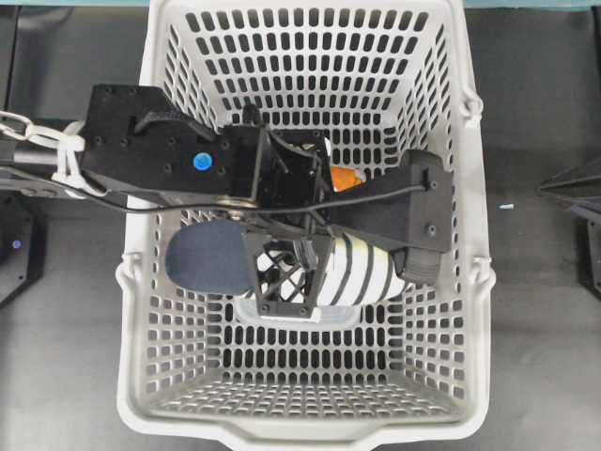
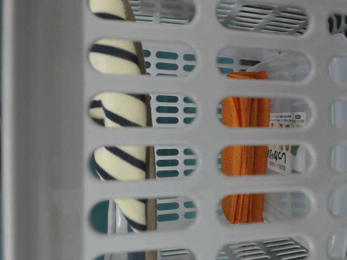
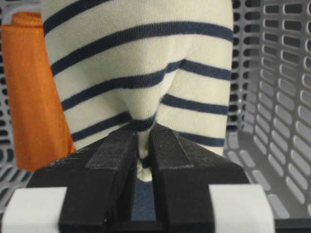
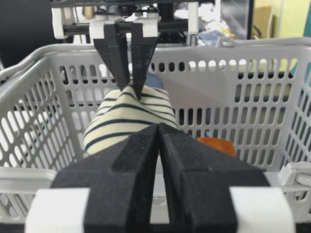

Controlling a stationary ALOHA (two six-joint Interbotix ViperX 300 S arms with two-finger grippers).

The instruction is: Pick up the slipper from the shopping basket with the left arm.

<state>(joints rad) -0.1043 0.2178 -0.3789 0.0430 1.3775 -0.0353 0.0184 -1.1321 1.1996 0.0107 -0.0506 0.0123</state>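
The slipper (image 1: 362,268), cream with navy stripes and a dark navy sole end (image 1: 211,258), hangs inside the light grey shopping basket (image 1: 141,310). My left gripper (image 3: 143,131) is shut on a pinched fold of its striped upper (image 3: 141,63). The right wrist view shows the left gripper (image 4: 129,85) coming down from above and holding the slipper (image 4: 129,119) up at that fold. The table-level view shows the slipper (image 2: 119,135) through the basket's slots (image 2: 206,130). My right gripper (image 4: 159,128) is shut and empty, outside the basket near its rim (image 4: 19,187).
A folded orange cloth (image 1: 346,177) stands in the basket behind the slipper, and also shows in the left wrist view (image 3: 34,92) and the table-level view (image 2: 244,157). A labelled clear packet (image 2: 284,151) stands beside it. The basket walls (image 3: 286,97) are well clear of the left gripper's fingertips.
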